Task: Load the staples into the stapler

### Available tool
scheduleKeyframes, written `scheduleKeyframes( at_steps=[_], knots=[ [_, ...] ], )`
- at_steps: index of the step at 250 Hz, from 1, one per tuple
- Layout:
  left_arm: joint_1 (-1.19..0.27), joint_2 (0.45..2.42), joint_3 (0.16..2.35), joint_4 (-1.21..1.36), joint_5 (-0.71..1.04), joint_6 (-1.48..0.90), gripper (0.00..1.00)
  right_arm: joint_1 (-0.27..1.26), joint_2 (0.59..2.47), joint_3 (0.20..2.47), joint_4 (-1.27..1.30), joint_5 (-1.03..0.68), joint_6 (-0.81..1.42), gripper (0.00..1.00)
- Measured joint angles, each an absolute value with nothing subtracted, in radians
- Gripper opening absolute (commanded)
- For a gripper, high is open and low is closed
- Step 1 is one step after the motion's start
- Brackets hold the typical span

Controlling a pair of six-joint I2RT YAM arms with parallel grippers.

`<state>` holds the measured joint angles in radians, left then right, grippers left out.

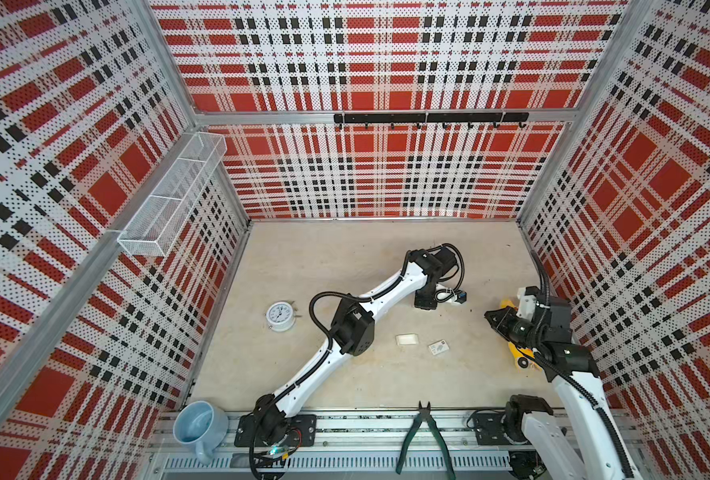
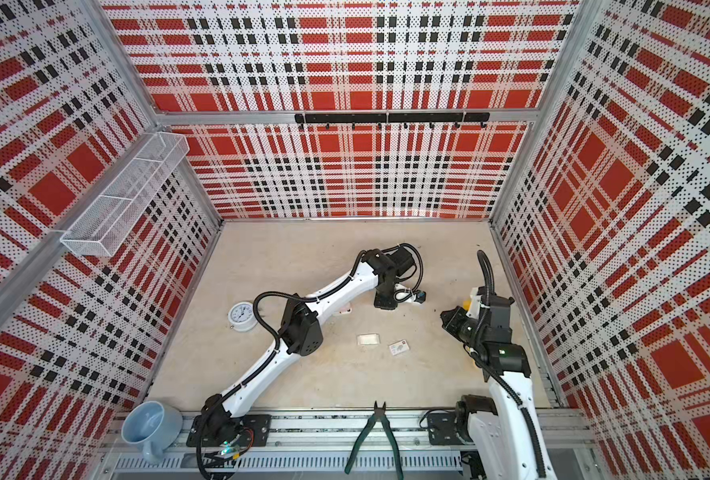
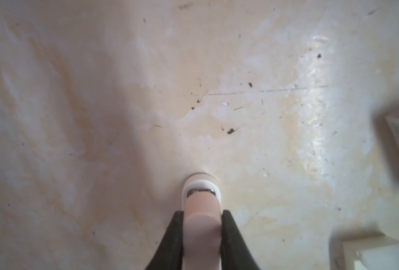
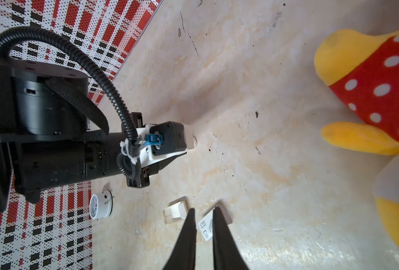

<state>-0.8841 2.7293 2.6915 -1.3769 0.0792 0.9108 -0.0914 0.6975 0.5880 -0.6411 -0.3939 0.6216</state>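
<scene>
Basket (image 1: 170, 195) of white wire mesh, divided into compartments, is hung on the left wall. Cup (image 1: 197, 424), pale blue, is set mouth upward at the front rail, beside the left arm's base. Sleeve (image 1: 438, 347), white card with a red mark, is laid on the table (image 1: 345, 257). Staples (image 1: 407, 340), a pale block, are laid just beside the sleeve, apart from both arms; whether the block is boxed cannot be told.

Fingers (image 3: 227, 224) of the left gripper (image 3: 202, 212) are clenched on the stapler (image 3: 200, 198). It is pink, and its white end is set against the table, well apart from the staples. The fingers of the right gripper (image 4: 204, 210) are drawn almost together with nothing between them, and are pointed toward the sleeve.

The table is beige, stained and speckled. Clock (image 1: 280, 316) is laid on it at the left. Pliers (image 1: 426, 440) are laid on the front rail. Toy (image 4: 369, 93), yellow with a red spotted band, is placed by the right arm. The walls are patterned in red, white and black plaid, and a hook rail (image 1: 430, 118) is fixed to the back wall.
</scene>
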Motion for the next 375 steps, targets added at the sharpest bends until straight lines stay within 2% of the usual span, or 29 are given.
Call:
scheduleKeyframes(
  at_steps=[175, 230, 324, 375],
  knots=[
    [-0.881, 2.742, 2.68, -1.369, 0.091, 0.857, 0.14, -0.091, 0.645, 0.546, -0.648, -0.399, 0.645, 0.16],
    [-0.875, 2.671, 2.578, -1.32, 0.116, 0.837, 0.15, -0.091, 0.646, 0.546, -0.648, -0.398, 0.645, 0.16],
    [-0.861, 2.619, 2.504, -1.456, 0.231, 0.791, 0.16, -0.092, 0.656, 0.546, -0.646, -0.398, 0.645, 0.16],
    [-0.841, 2.549, 2.368, -1.446, 0.262, 0.747, 0.16, -0.092, 0.657, 0.545, -0.64, -0.398, 0.647, 0.16]
  ],
)
